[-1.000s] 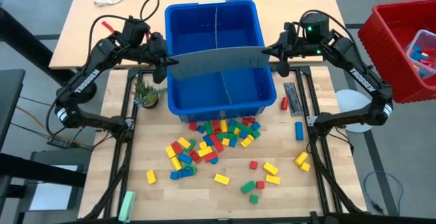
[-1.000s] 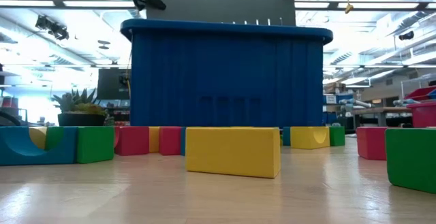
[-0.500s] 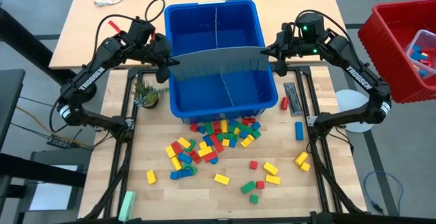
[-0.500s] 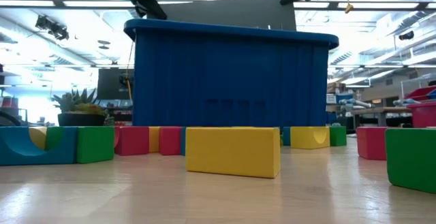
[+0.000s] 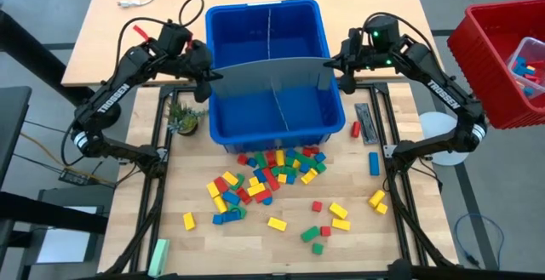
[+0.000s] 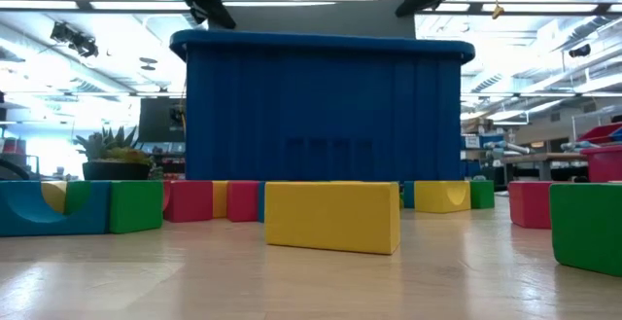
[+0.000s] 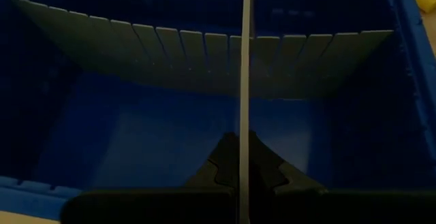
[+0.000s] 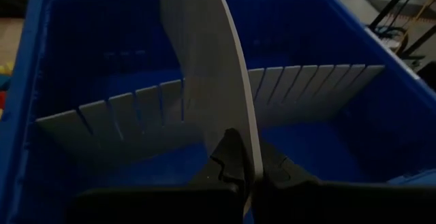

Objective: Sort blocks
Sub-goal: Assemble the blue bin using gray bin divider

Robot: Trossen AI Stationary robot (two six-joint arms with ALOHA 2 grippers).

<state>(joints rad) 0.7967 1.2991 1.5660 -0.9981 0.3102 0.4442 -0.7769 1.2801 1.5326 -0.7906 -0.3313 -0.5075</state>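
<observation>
Both pincers clamp one grey divider panel (image 5: 271, 77) by its ends, left pincer (image 5: 207, 77) and right pincer (image 5: 337, 74), spanning the blue bin (image 5: 223, 125) to split it for sorting; blocks (image 5: 274, 178) wait near the table's front edge.

The blocks (image 5: 274, 171) are looking matte, the bench (image 5: 255, 242) is showing pale wood grain, the bin (image 5: 223, 67) smooth blue plastic.

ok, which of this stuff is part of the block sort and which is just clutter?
In the job:
- blocks loose on the table
- blue bin
- grey divider panel, left hand and right hand each shut on one end

Lying about:
- potted plant
- red crate
- pale green bar
</observation>
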